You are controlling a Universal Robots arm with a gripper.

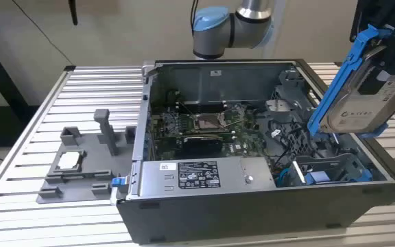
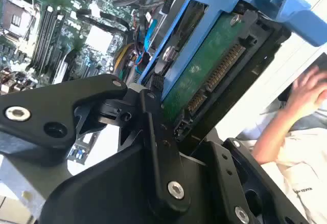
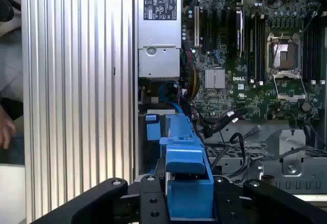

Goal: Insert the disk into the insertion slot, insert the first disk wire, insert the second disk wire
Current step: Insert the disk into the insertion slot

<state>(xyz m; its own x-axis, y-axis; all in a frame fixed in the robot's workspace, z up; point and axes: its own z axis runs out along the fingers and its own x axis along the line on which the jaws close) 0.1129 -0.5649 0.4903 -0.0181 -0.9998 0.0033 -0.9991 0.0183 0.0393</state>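
Observation:
The disk [image 1: 365, 98], silver-grey in a bright blue caddy, hangs tilted on edge above the open computer case's right side in the exterior view. My gripper [image 3: 188, 196] is shut on it, with a black finger [image 3: 148, 198] on either side of the blue caddy [image 3: 185, 168]. In the second wrist view the disk's green circuit board [image 2: 202, 78] and connector face the camera. The insertion slot [image 1: 324, 172], a grey bay with blue fittings, sits below the disk in the case's near right corner. A thin blue cable [image 3: 171, 93] and a dark wire bundle [image 3: 225, 119] lie beside the bay.
The silver power-supply box [image 1: 197, 175] fills the case's front left and the motherboard [image 1: 204, 123] lies behind it. A grey fixture [image 1: 81, 164] stands on the slatted table [image 1: 60, 98]. A person's hand [image 2: 306, 88] is close by at the table's side.

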